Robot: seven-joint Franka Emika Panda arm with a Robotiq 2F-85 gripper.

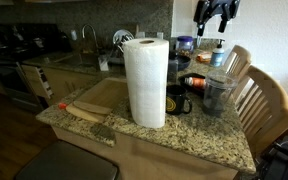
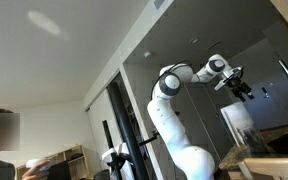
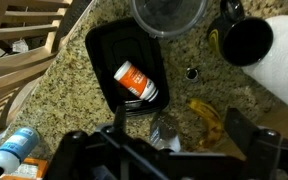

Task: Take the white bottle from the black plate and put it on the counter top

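Note:
In the wrist view a white bottle (image 3: 139, 83) with an orange label lies on its side in a black rectangular plate (image 3: 109, 50) on the speckled granite counter top (image 3: 69, 115). My gripper (image 3: 179, 130) is open and empty, high above the counter, with the bottle just beyond its left finger. In an exterior view the gripper (image 1: 215, 12) hangs well above the counter top (image 1: 184, 135) at the back right. In an exterior view the arm reaches out with the gripper (image 2: 240, 86) pointing down.
A tall paper towel roll (image 1: 144, 82) stands mid-counter, also seen in the wrist view (image 3: 284, 65). Near the plate are a black mug (image 3: 246, 38), a clear container (image 3: 169, 12), a banana peel (image 3: 206, 115) and a foil piece (image 3: 164, 130). A wooden cutting board (image 1: 89, 100) and chairs (image 1: 264, 100) flank the counter.

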